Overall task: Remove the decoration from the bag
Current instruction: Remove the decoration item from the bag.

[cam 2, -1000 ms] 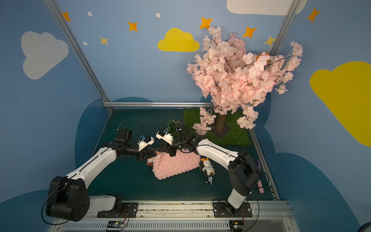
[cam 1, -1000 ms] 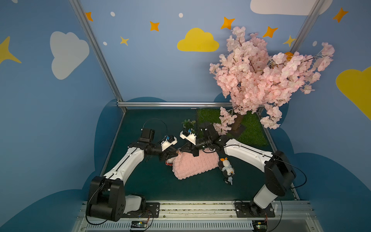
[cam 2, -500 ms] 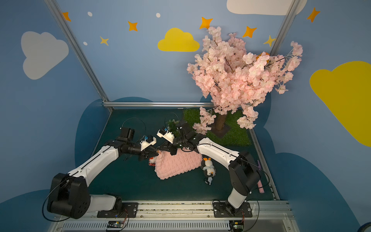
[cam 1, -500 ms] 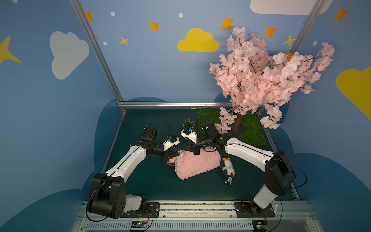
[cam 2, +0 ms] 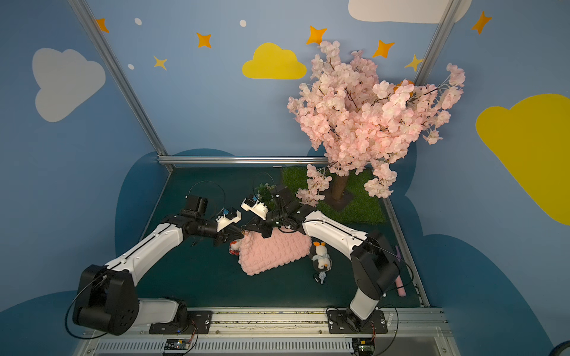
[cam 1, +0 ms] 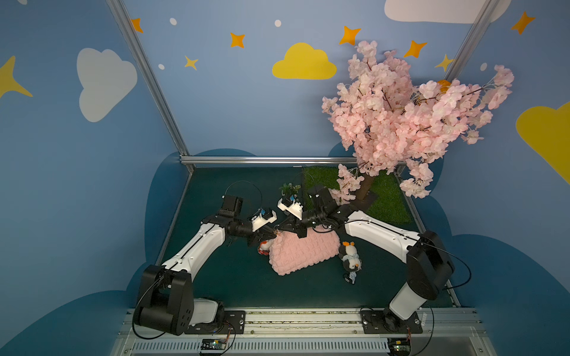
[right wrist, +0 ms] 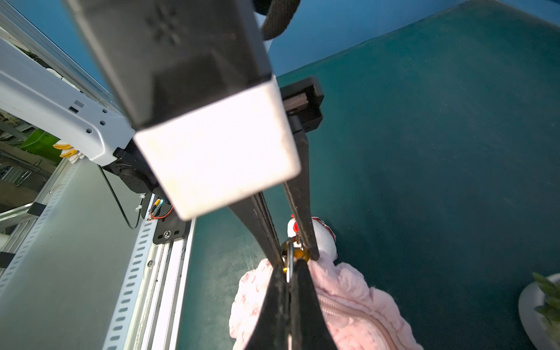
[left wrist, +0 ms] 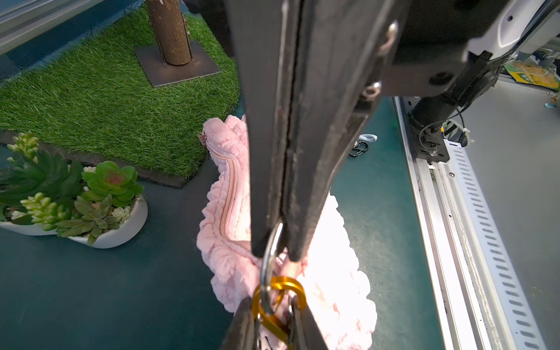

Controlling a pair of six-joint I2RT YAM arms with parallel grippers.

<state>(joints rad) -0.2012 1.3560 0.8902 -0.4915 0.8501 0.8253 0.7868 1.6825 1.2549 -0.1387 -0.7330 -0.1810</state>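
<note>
The pink quilted bag lies mid-table, with its metal ring lifted at the left corner. My right gripper is shut on that ring. A gold carabiner hooks through the ring and joins the decoration, a small white plush with red trim lying just left of the bag. My left gripper has closed its fingers on either side of the carabiner. In both top views the two grippers meet tip to tip.
A penguin plush with its own clip lies loose right of the bag. A succulent pot stands behind. The blossom tree on its grass mat fills the back right. A pink stick lies by the right edge.
My left gripper has stayed at the bag's corner and its jaws have narrowed onto the carabiner. The right gripper has stayed shut on the ring.
</note>
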